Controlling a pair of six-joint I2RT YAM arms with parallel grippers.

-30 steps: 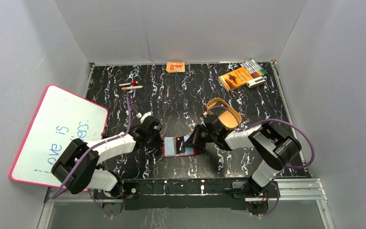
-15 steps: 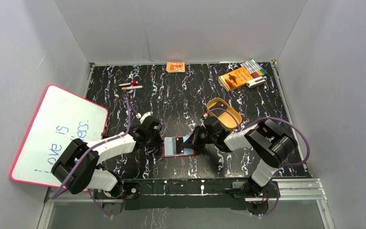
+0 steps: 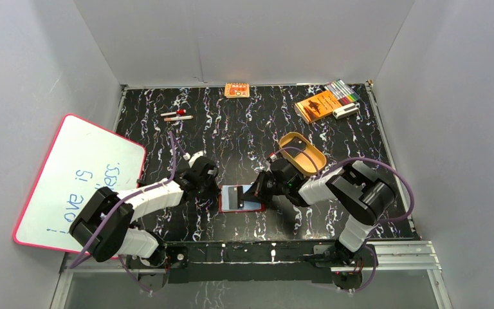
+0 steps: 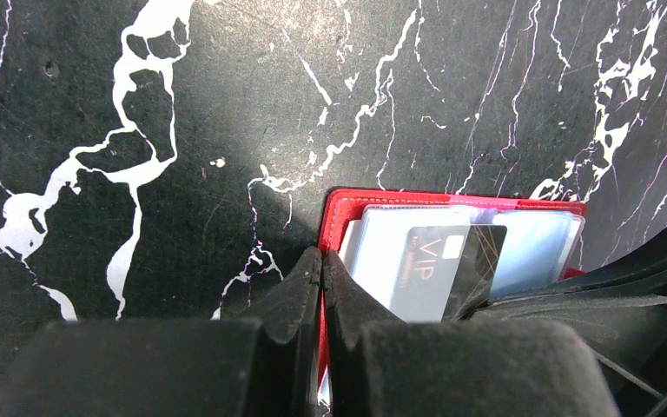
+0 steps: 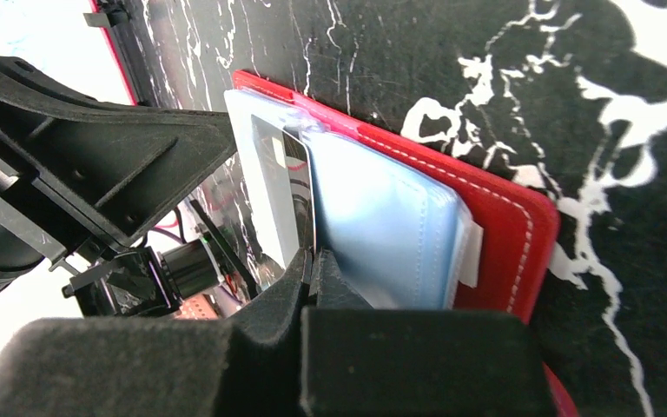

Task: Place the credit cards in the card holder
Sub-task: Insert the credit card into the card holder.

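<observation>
My left gripper (image 4: 322, 291) is closed, its fingers pinching the near edge of the small dark red leather-like folding card holder (image 4: 346, 201), which lies open on the black white-veined marbled table (image 4: 182, 130) between my two arms. My right gripper (image 5: 314, 265) is closed too, nipping what looks like the edge of the thin dark rectangular credit card (image 4: 430, 265) marked VIP. That card sits slanted among the pale bluish clear plastic sleeves (image 4: 534, 248), partly under one of them, its corner not squared up; I judge it as going in but not seated, so the push home is left.

Whether my right fingers hold the card alone or a sleeve with it, I cannot tell; the holder's near half is hidden behind my own fingers; how deep the card reaches is unclear; I see one other loose card from above, in the orange-yellow tray, though my arms cover some of the table.
</observation>
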